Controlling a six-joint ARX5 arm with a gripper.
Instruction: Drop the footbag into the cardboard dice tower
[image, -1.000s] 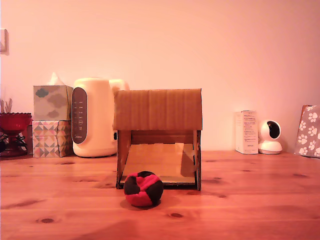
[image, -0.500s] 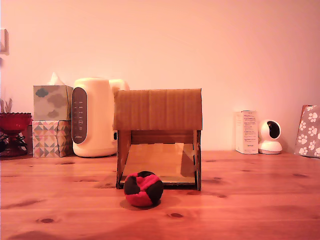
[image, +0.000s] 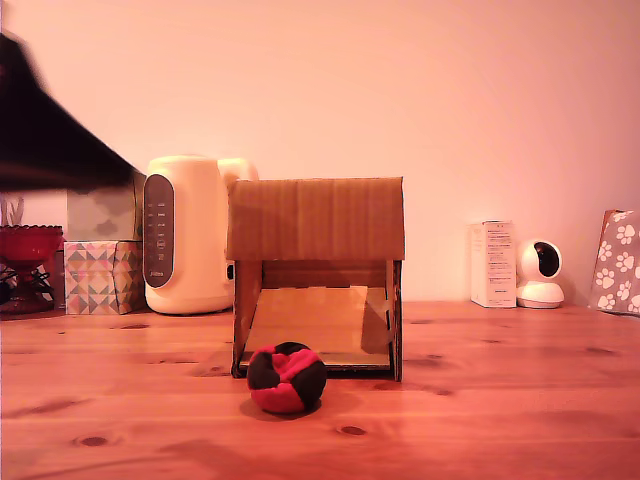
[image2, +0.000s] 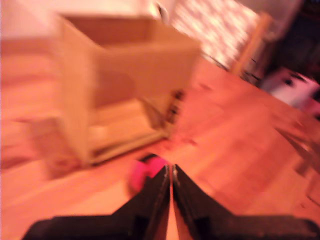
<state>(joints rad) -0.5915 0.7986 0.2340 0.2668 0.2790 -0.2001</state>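
Footbag (image: 287, 378) sits on the bench (image: 500, 400) just in front of the tower (image: 316, 220) opening. Your gripper (image2: 171, 175) is empty, fingers pressed together; spread them wide, come down over the footbag, then squeeze gently

A cream appliance (image: 185, 235), patterned tissue boxes (image: 103, 276), a white carton (image: 493, 264) and a small camera (image: 541, 274) line the wall.

I am working in a home, on a knotty pine table (image: 520, 400) against a plain wall. Behind stand stacked tissue boxes (image: 103, 276), a cream kettle (image: 187, 235), a red bowl (image: 28, 243), a small white camera (image: 541, 273) and a paw-print bag (image: 618, 262).
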